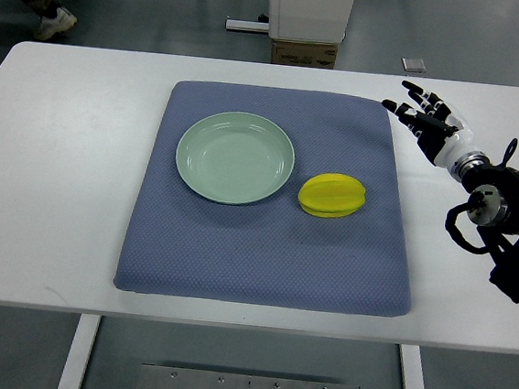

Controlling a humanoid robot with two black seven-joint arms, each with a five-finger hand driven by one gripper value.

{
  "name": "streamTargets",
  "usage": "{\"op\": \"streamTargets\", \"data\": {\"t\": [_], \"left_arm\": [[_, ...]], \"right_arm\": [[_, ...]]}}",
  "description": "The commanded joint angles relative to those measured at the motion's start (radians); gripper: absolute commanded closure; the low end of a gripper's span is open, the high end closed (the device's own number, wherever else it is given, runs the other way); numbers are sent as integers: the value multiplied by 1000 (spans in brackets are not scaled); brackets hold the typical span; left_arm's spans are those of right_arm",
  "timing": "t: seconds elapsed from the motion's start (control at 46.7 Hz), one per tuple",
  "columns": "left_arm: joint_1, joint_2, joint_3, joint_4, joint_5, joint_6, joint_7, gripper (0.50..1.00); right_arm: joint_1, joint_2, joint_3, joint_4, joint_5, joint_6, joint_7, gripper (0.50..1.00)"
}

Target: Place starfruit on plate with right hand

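A yellow starfruit (332,195) lies on the blue mat (263,250), just right of a pale green plate (235,157). The plate holds nothing. My right hand (421,112) hovers over the mat's back right corner, above and to the right of the starfruit, well apart from it. Its fingers are spread and hold nothing. The right arm (498,204) comes in from the right edge. The left arm does not show.
The mat lies on a white table (58,184). Beyond the table's far edge stand a white post with a cardboard box (304,52) at its foot, and a person's leg and shoe (54,20) at the top left.
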Motion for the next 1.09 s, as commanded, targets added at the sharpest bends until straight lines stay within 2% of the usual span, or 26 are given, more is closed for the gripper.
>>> {"op": "streamTargets", "data": {"t": [0.0,1.07], "left_arm": [[-2,0,1,0,3,-1,0,500],[0,0,-1,0,-3,5,0,500]], "right_arm": [[0,-2,0,0,0,0,0,500],[6,-9,-2,-8,5,0,-1,500]]}}
